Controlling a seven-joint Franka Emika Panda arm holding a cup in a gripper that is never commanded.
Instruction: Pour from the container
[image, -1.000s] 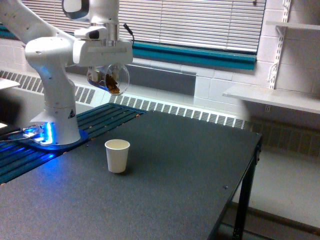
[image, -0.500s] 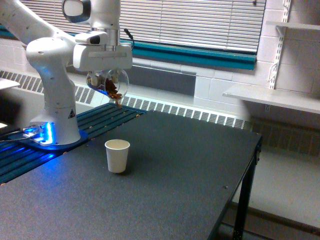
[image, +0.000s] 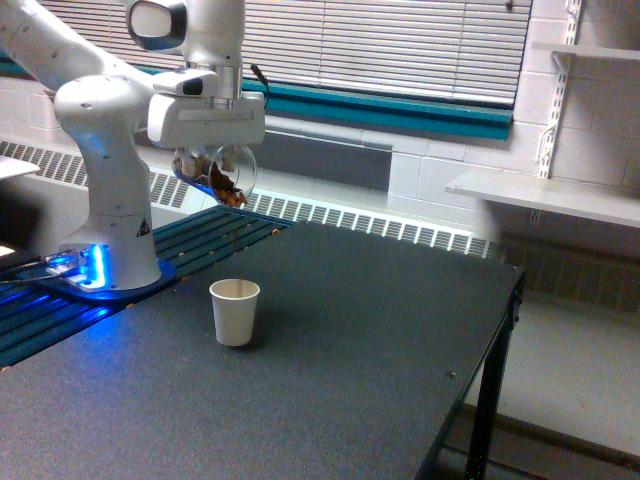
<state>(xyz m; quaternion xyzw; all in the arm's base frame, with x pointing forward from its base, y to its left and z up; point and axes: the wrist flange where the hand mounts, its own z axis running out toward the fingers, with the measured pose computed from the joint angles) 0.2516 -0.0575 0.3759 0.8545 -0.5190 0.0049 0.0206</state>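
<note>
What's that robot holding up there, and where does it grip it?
A clear container with brown contents, tilted above the paper cup. The exact grip spot is hidden.

Illumination is even and moderately bright, of indoor overhead character; no daylight passes the closed blinds (image: 400, 45). A blue glow from the robot base (image: 95, 268) tints the slatted surface beside it. The paper cup (image: 235, 311) casts a faint, soft shadow on the dark bench (image: 330, 370). Resolution is low and detail soft. The clear container (image: 215, 170) is slightly blurred. No glare noted.

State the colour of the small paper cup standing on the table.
White, seen in the exterior view: the small paper cup on the dark table.
</note>
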